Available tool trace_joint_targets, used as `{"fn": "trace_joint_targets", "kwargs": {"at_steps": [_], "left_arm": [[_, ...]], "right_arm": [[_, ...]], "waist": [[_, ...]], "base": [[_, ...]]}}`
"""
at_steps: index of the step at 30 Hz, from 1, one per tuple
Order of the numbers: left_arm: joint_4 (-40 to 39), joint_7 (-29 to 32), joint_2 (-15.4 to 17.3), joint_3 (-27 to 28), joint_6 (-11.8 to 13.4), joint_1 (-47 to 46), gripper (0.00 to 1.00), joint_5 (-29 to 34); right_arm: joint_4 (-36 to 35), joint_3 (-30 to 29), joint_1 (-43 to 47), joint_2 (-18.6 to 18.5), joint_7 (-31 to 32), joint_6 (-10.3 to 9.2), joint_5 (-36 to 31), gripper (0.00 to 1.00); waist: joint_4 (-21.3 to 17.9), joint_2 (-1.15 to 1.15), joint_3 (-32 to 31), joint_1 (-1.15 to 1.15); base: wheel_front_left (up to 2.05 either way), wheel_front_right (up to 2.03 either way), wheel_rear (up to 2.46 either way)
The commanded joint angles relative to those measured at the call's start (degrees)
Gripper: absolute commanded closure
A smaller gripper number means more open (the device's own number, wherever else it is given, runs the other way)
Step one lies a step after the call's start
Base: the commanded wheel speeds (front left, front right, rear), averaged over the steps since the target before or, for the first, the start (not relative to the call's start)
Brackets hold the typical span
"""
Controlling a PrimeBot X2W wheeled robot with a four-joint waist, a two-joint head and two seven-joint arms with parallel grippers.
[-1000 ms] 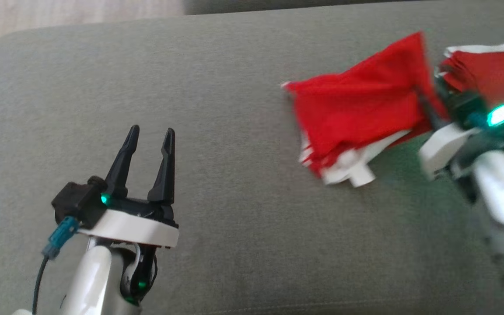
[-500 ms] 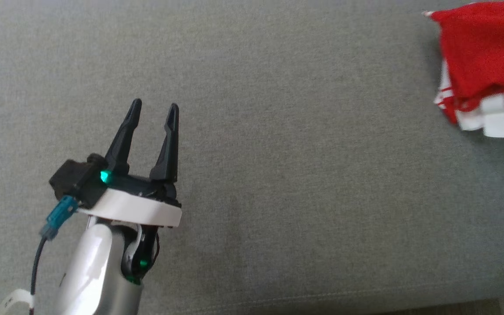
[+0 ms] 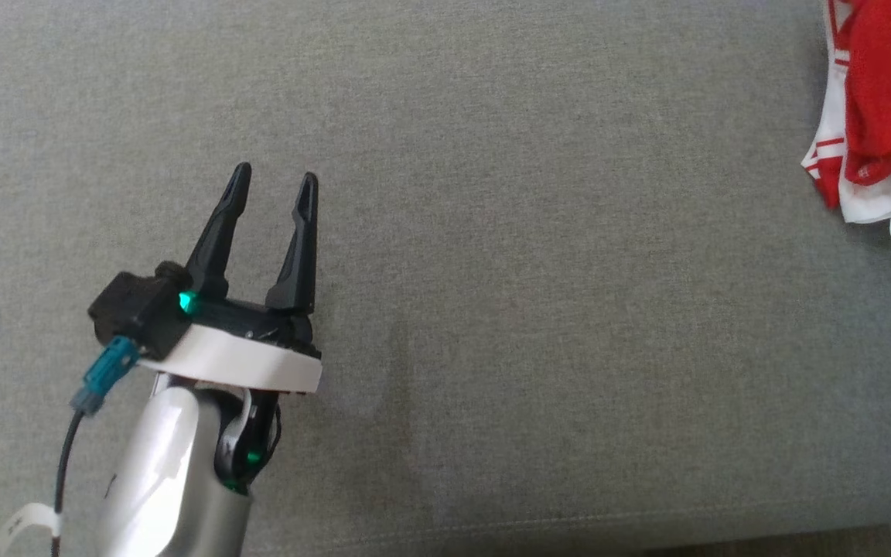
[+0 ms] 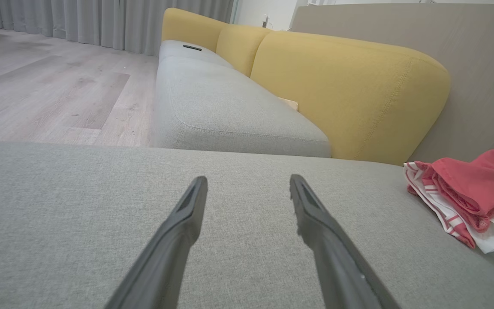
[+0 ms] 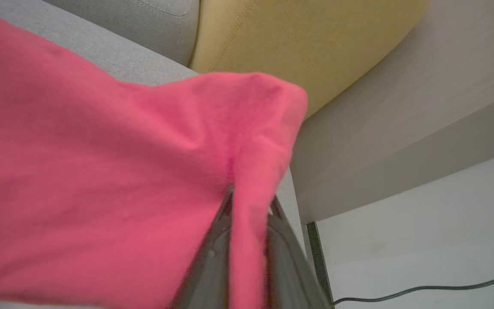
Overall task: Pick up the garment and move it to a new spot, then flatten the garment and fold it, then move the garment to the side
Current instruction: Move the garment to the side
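The garment [image 3: 886,100] is red with white striped trim and lies bunched at the right edge of the head view, on the grey cushion [image 3: 492,309]. My left gripper [image 3: 275,172] is open and holds nothing. It hovers over the bare cushion, far left of the garment. In the left wrist view the garment [image 4: 474,189] sits to the right, beyond that gripper [image 4: 248,180]. In the right wrist view my right gripper [image 5: 249,201] is shut on a fold of the garment [image 5: 101,171], which drapes over the fingers and hides their tips.
A yellow backrest [image 4: 341,86] and a second grey seat [image 4: 230,111] stand beyond the cushion. Wood floor [image 4: 37,86] lies to the left. A beige panel [image 5: 401,107] rises past the cushion's end, with a cable [image 5: 423,292] on the pale floor below.
The head view has shifted. The garment, held by my right gripper, has gone further right of my left gripper, to the picture's edge. The right gripper has left the head view.
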Motion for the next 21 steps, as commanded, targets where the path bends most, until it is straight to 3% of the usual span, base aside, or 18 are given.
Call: {"fn": "trace_joint_targets", "kwargs": {"at_steps": [1, 10, 21], "left_arm": [[-1.46, -0.3, 0.42, 2.08, -0.28, -2.06, 0.0, 0.52], [-1.0, -0.3, 0.42, 2.82, -0.34, -1.77, 0.0, 0.68], [-2.22, -0.3, 0.42, 5.24, -0.35, 1.96, 0.0, -0.72]], "right_arm": [[-1.08, -1.47, -0.9, -0.75, -0.27, -0.05, -0.86, 0.0], [-3.51, -5.54, 0.04, 3.13, -3.44, -0.05, -3.55, 0.0], [-17.58, -3.49, 6.96, 17.22, -10.54, -0.05, 3.3, 0.0]], "waist": [[-0.12, 0.0, 0.01, -0.01], [-0.64, 0.0, -2.51, -0.01], [-0.37, 0.0, -11.27, -0.01]], "base": [[0.0, 0.0, 0.0], [0.0, 0.0, 0.0], [0.0, 0.0, 0.0]]}}
